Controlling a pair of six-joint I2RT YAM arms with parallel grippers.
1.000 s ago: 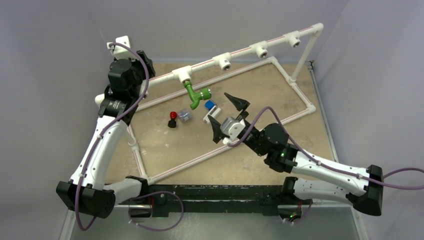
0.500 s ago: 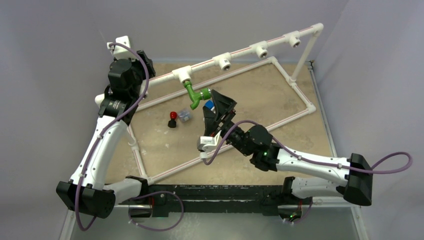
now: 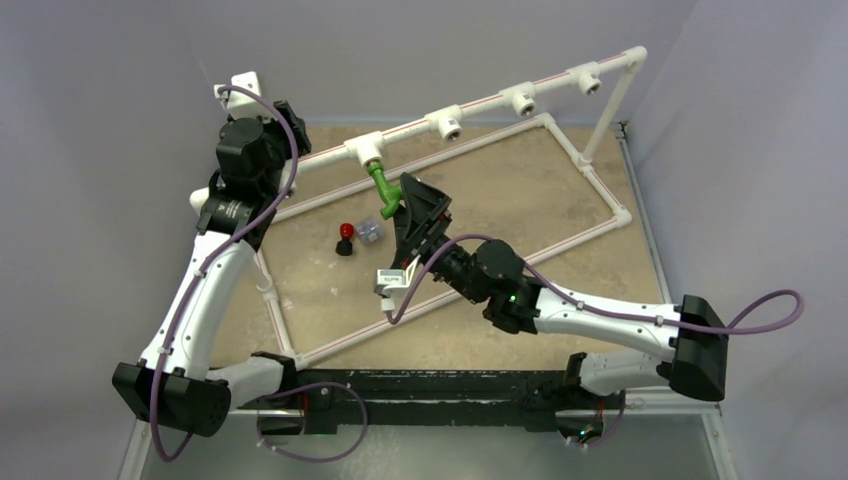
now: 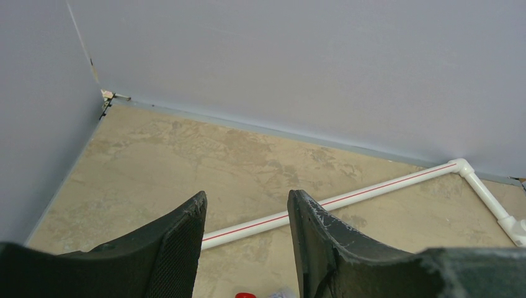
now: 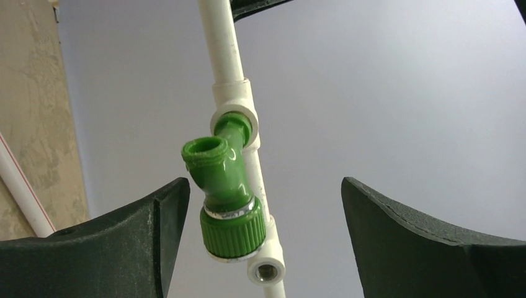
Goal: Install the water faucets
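Your right hand (image 5: 263,184) gapes wide, its matte black fingers (image 5: 124,248) flanking the glossy green faucet (image 5: 224,180), curved with a ribbed round collar, seated in a white plastic tee fitting (image 5: 236,99) beyond.

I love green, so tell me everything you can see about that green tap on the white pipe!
The green faucet looks like shiny plastic. It has a bent body with a round open mouth, a thin silvery ring and a ribbed green cap. One end sits in a white tee fitting of the raised pipe, so it hangs off the frame. The right gripper is open, one finger on either side, with gaps showing between them and the faucet.
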